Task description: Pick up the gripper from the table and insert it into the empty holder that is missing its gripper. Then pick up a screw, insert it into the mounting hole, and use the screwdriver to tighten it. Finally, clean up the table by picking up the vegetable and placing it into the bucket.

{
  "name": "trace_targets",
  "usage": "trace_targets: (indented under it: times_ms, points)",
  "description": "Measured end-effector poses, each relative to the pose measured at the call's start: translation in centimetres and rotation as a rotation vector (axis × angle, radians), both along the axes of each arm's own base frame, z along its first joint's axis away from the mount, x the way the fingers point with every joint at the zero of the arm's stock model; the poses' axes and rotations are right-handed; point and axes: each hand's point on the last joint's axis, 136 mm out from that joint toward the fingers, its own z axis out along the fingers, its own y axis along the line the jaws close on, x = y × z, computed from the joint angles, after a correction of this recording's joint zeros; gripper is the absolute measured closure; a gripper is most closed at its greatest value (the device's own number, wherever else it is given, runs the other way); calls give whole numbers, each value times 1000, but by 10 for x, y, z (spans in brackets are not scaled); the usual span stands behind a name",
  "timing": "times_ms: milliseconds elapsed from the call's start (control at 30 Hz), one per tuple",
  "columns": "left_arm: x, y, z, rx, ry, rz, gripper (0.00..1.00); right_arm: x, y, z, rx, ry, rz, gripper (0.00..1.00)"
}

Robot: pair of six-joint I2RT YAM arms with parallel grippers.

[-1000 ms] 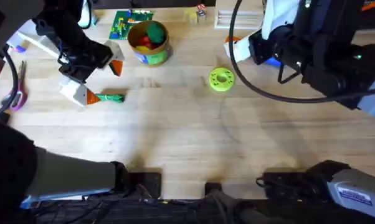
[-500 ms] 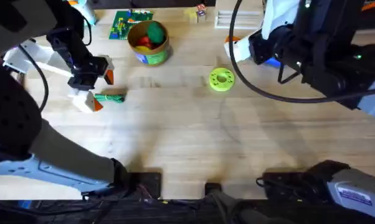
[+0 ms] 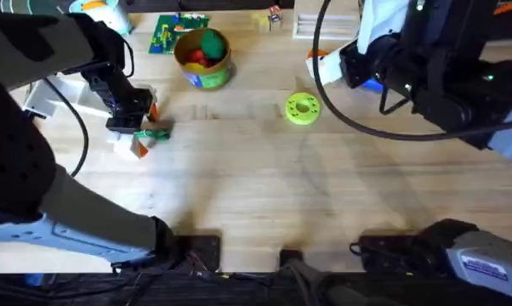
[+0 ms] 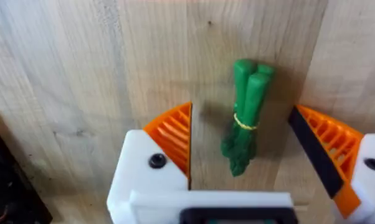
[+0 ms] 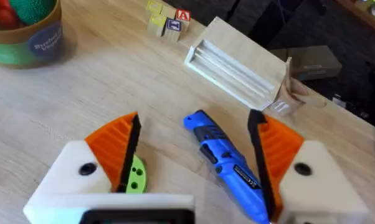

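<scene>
The vegetable (image 4: 246,115), a slim dark-green bundle with a yellow band, lies flat on the wooden table (image 3: 256,187). My left gripper (image 3: 145,129) hangs open over it, so the vegetable (image 3: 157,133) sits between the orange pads (image 4: 175,134) without touching them. The bucket (image 3: 203,58), yellow-rimmed, stands farther back with a green ball and a red item in it. At the back right, my right gripper (image 5: 197,162) is open with the blue-handled screwdriver (image 5: 228,162) lying between its fingers. The loose gripper, the holder and the screw are out of view.
A lime-green disc (image 3: 302,109) lies mid-table, close under the right gripper (image 3: 337,64). A light wooden tray (image 5: 234,65) and small letter blocks (image 5: 166,18) sit at the back. A green printed card (image 3: 173,32) lies beside the bucket.
My left gripper has moved right and toward the near edge, from beside the vegetable to straddling it. The vegetable and the right arm have not moved.
</scene>
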Motion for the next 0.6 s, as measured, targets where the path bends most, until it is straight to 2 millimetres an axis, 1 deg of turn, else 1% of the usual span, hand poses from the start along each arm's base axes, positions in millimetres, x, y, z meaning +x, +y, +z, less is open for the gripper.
trace_targets:
  times_ms: [33, 67, 100, 167, 233, 267, 300, 400, 467, 533, 600]
  points:
    - [1, 0, 0, 0, -5, 4, 78, 0, 0, 0, 0, 0, 0, 10]
    - [3, 0, 0, -2, -15, 6, 190, 0, 0, 0, 0, 0, 0, 10]
    - [5, 0, -1, -2, -22, 6, 324, 0, 0, 0, 0, 0, 0, 10]
    - [2, -1, -1, -4, -13, 5, 641, 0, 0, 0, 0, 0, 0, 10]
    - [0, -1, -1, -5, -4, 4, 933, 0, 0, 0, 0, 0, 0, 10]
    - [-1, -1, -1, -6, -3, 4, 971, 0, 0, 0, 0, 0, 0, 10]
    - [-2, -2, -1, -8, 3, 4, 983, 0, 0, 0, 0, 0, 0, 10]
    - [-16, -6, 1, -25, 63, 4, 979, 0, 0, 0, 0, 0, 0, 10]
    - [-26, -8, 7, -37, 112, 1, 979, 0, 0, 0, 0, 0, 0, 10]
    - [-26, -8, 17, -42, 127, -11, 979, 0, 0, 0, 0, 0, 0, 10]
    - [-15, -4, 36, -30, 108, -41, 979, 0, 0, 0, 0, 0, 0, 10]
